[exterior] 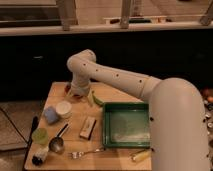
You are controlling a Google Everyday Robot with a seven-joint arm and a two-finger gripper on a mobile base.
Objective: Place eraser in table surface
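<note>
The robot's hand (79,93) is hovering low over the far left of the table (117,160), and it is not gripping anything. The block that is probably the eraser (88,126) is lying nearer the camera, with its long axis running front to back, just left of the green tray (126,105).

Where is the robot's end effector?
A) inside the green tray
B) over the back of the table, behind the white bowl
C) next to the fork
B: the end effector hangs over the far end of the table surface, just beyond the white bowl, not near the fork.
</note>
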